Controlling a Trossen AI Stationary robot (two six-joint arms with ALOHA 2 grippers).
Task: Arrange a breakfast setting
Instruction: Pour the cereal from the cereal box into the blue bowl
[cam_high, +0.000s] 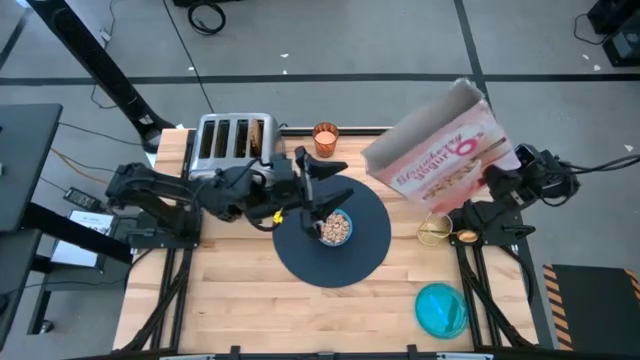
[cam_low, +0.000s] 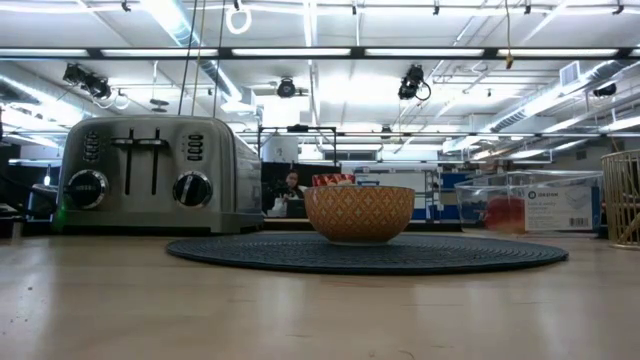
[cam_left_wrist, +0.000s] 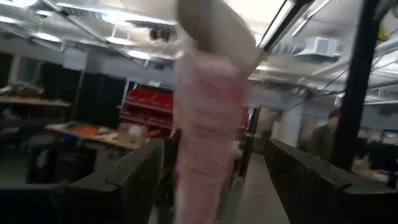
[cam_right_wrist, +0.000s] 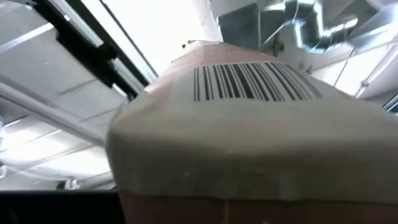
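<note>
A small bowl (cam_high: 335, 228) holding cereal stands on the round dark-blue mat (cam_high: 365, 250); the low view shows the bowl (cam_low: 358, 213) from the side on the mat (cam_low: 450, 255). My left gripper (cam_high: 333, 186) hovers open just beyond the bowl, over the mat's far part; its two fingers stand wide apart in the left wrist view (cam_left_wrist: 214, 152). My right gripper (cam_high: 490, 182) is at the table's right side, shut on a pink cereal box (cam_high: 440, 150). An orange cup (cam_high: 325, 137) stands behind the mat. A teal plate (cam_high: 440, 308) lies near the front right. My right gripper holds the pink cereal box at its lower end (cam_high: 478, 172). The box is lifted clear of the table and tilted, with its open top (cam_high: 465, 95) highest. In the right wrist view the box's barcoded bottom (cam_right_wrist: 249, 87) fills the picture and hides the fingers.
A steel toaster (cam_high: 235, 140) stands at the far left, and it also shows in the low view (cam_low: 150, 175). A gold wire basket (cam_high: 435, 230) sits right of the mat. A clear plastic container (cam_low: 530, 205) stands at the back right. Bare wood lies along the near edge.
</note>
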